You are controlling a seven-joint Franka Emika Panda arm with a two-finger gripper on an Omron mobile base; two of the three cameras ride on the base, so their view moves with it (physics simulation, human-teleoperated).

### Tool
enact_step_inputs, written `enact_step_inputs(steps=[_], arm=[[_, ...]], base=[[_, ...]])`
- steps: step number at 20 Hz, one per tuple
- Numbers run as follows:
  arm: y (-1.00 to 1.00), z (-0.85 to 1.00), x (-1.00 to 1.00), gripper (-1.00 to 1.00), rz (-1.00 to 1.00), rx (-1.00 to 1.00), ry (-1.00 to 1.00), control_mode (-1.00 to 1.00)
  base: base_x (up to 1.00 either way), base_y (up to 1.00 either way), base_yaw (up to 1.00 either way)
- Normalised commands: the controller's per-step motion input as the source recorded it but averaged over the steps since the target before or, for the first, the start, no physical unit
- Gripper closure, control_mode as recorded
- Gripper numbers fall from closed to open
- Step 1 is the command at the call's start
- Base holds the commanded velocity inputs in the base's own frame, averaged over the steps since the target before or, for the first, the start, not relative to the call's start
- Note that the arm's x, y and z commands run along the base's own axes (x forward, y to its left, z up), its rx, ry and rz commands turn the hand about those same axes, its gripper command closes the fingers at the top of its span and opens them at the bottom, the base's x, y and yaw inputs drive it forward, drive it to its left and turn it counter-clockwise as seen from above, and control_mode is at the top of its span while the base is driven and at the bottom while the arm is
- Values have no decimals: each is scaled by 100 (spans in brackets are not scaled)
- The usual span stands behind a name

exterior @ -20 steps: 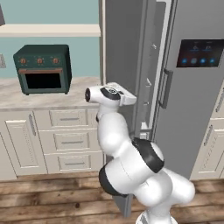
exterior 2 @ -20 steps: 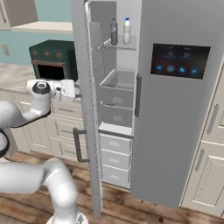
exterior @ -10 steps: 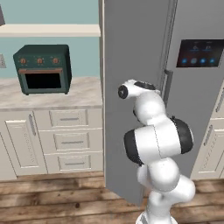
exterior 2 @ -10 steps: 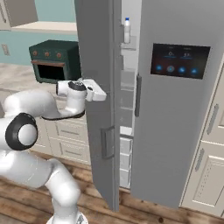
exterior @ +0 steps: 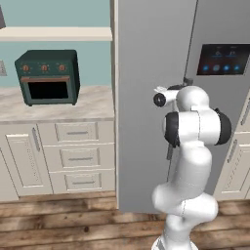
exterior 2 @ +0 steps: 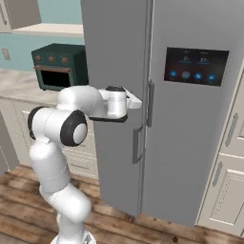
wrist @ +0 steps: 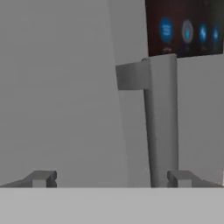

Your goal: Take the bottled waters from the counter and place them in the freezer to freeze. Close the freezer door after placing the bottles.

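Grey and flat, the freezer door stood tall in the left base view, its long axis upright and its outer face turned toward the room, seemingly flush with the fridge front; the counter beside it carried a green toaster oven and no bottles, so I judged the bottles stowed and the closing all but done. From the right base view the door lay nearly in line with the neighbouring door with the dark display panel, with the gripper up against its face near the handles. Along the hand view the fingertips were spread wide with nothing between them, facing the door and a vertical handle; whether the seam had fully shut could not be told.
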Motion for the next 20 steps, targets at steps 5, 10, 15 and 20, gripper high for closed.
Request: enact_step_inputs(steps=[5, 10, 15, 20], arm=[[-73, -7, 75, -100, 11, 8, 0, -100], [-62, -1, 62, -100, 10, 10, 0, -100], [-17, 0, 11, -100, 1, 0, 0, -100], [0, 0, 0, -100, 0, 0, 0, -100]], base=[[0, 0, 0], [0, 0, 0], [0, 0, 0], [0, 0, 0]])
